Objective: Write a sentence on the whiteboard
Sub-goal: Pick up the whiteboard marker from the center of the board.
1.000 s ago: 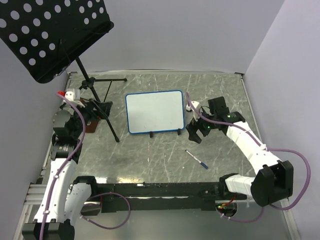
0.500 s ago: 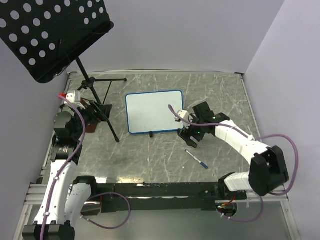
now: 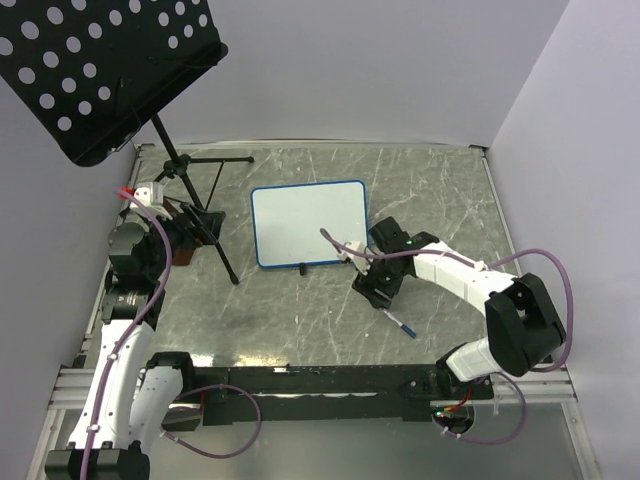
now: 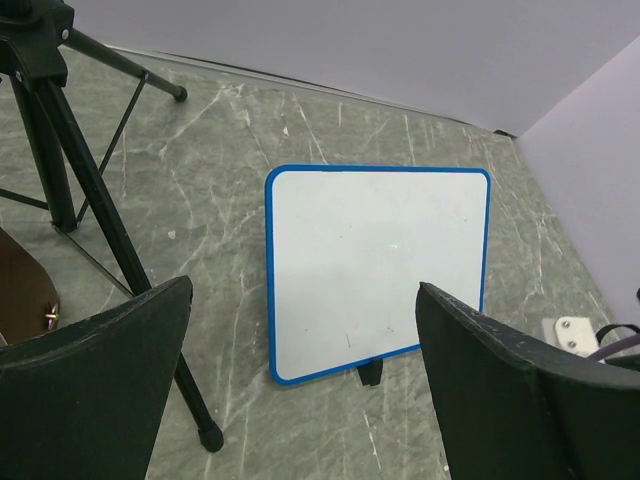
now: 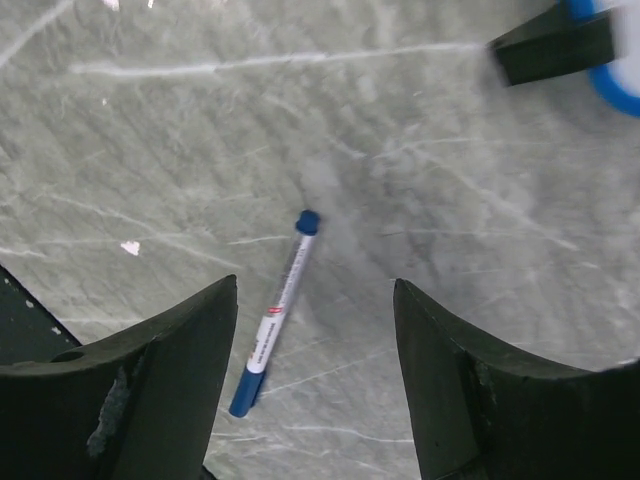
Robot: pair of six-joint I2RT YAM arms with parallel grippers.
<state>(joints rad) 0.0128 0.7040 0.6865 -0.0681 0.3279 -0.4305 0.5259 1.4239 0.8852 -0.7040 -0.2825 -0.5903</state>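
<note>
Top external: right gripper point(image 3: 374, 288) moved from whiteboard point(image 3: 308, 222) toward marker point(image 3: 399, 323).

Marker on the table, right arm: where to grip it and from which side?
Mid-barrel of the marker, on the white section, coming straight down. It lies flat on the table, long and slim, so the jaws should close across its width. The open right gripper hangs over it.

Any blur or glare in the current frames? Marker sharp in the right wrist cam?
Top external: sharp, evenly lit, no glare on the whiteboard. Left wrist: board crisp, one faint greenish spot near its middle; its own fingers dark and soft. Right wrist: marker in focus; the board's black foot at top right is blurred.
</note>
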